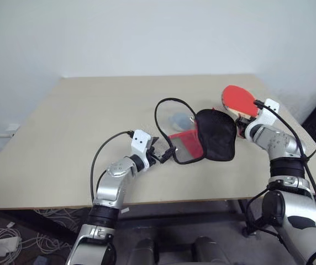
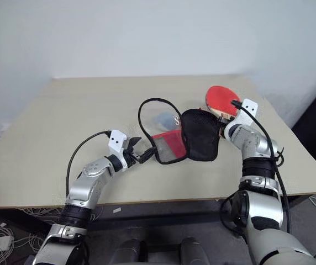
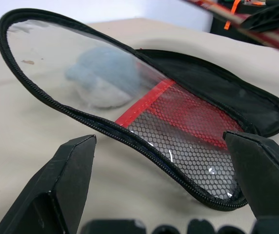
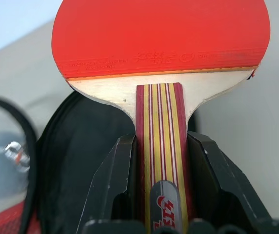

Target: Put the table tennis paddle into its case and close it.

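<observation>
While clamped by its handle between the 2 black fingers (image 4: 122,185) of the right gripper (image 4: 161,187), held above the far right part of the table (image 1: 64,127): paddle (image 4: 161,44), round red rubber face with small printed marks near its lower edge, pale wood at the neck, handle striped dark red and yellow with a small badge at its end. Just beside it, toward the table's middle, lying open: case (image 1: 216,135), black lining facing up, lid (image 3: 110,92) tilted upward, with a clear window, red band, black mesh and a zip around the rim. Nothing visible inside the black half. Behind the clear window, resting on the table: small pale rounded object (image 3: 103,78). Near the lid's lower edge, fingers spread wide and holding nothing: left gripper (image 3: 161,187).
</observation>
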Robot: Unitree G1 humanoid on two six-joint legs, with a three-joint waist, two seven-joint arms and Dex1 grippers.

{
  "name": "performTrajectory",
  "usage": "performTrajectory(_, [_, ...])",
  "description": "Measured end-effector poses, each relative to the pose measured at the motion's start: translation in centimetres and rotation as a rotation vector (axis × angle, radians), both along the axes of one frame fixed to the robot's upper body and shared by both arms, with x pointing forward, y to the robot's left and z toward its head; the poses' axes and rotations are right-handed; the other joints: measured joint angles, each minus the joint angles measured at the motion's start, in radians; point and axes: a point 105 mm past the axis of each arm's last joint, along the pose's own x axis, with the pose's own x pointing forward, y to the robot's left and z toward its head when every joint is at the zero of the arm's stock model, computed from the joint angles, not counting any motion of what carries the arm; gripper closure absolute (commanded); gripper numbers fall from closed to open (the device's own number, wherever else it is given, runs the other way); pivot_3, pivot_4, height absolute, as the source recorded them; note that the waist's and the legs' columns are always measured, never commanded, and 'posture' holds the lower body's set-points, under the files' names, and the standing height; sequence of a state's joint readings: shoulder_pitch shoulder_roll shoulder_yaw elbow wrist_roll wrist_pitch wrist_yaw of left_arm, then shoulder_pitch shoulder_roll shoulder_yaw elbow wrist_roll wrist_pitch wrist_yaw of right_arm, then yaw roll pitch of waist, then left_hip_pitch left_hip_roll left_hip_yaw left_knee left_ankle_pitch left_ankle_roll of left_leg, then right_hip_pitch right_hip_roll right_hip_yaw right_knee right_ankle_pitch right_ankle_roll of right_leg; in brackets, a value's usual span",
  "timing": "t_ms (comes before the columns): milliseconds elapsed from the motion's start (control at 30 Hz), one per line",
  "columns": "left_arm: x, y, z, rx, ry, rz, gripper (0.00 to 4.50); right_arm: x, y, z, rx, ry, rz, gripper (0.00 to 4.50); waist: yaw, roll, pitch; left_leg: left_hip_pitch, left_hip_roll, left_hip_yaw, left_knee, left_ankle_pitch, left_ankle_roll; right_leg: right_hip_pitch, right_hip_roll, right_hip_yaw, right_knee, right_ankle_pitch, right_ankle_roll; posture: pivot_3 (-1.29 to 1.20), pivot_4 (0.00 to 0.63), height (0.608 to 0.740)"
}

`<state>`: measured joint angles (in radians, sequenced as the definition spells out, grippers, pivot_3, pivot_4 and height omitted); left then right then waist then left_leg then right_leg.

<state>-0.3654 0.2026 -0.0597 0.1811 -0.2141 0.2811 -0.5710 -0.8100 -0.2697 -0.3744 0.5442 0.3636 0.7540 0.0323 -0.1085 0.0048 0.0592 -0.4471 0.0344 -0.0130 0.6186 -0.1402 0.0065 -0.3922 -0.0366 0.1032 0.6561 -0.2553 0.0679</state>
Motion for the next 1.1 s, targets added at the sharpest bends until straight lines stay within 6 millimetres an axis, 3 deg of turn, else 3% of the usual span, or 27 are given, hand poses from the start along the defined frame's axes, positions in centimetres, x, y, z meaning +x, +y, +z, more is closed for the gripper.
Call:
performTrajectory(67, [0.1, 0.1, -0.2, 0.000, 0.006, 0.006, 0.00, -0.5, 2.8, -1.9, 0.031, 0.032, 0.032, 3.35, 0.000, 0.000, 0.000, 0.000, 0.000, 0.000, 0.000, 0.000, 0.000, -0.001, 0.000, 0.000, 0.001, 0.000, 0.000, 0.00, 0.000, 0.716])
performTrajectory(167, [0.1, -0.6, 0.0, -0.010, -0.001, -0.013, 0.00, -1.8, 5.0, -5.1, 0.056, 0.118, 0.063, 3.35, 0.003, 0.000, 0.000, 0.000, 0.000, 0.000, -0.001, 0.000, 0.000, -0.001, 0.000, 0.000, 0.001, 0.000, 0.000, 0.00, 0.000, 0.716])
performTrajectory(633, [0.5, -0.6, 0.0, -0.009, -0.005, -0.013, 0.00, -2.4, 5.9, -5.7, -0.016, 0.113, 0.039, 3.35, 0.006, 0.000, 0.000, 0.000, 0.001, -0.001, -0.004, 0.000, 0.000, -0.001, 0.000, -0.002, 0.000, 0.000, 0.000, 0.00, 0.000, 0.716])
performTrajectory(967, [0.5, -0.5, -0.1, -0.008, -0.001, -0.012, 0.00, -2.5, 6.7, -5.7, -0.076, 0.102, 0.080, 0.05, 0.007, 0.000, -0.001, 0.001, 0.001, -0.001, -0.004, 0.000, 0.000, -0.001, -0.002, -0.005, 0.000, 0.000, -0.001, 0.00, 0.000, 0.716])
performTrajectory(1100, [0.6, -0.3, -0.1, -0.006, -0.002, -0.004, 0.00, -2.5, 6.1, -4.7, -0.034, 0.028, 0.063, 0.02, 0.006, 0.000, 0.000, 0.000, 0.000, 0.000, -0.004, 0.000, 0.000, -0.001, -0.003, -0.005, 0.000, 0.001, -0.001, 0.00, 0.000, 0.716])
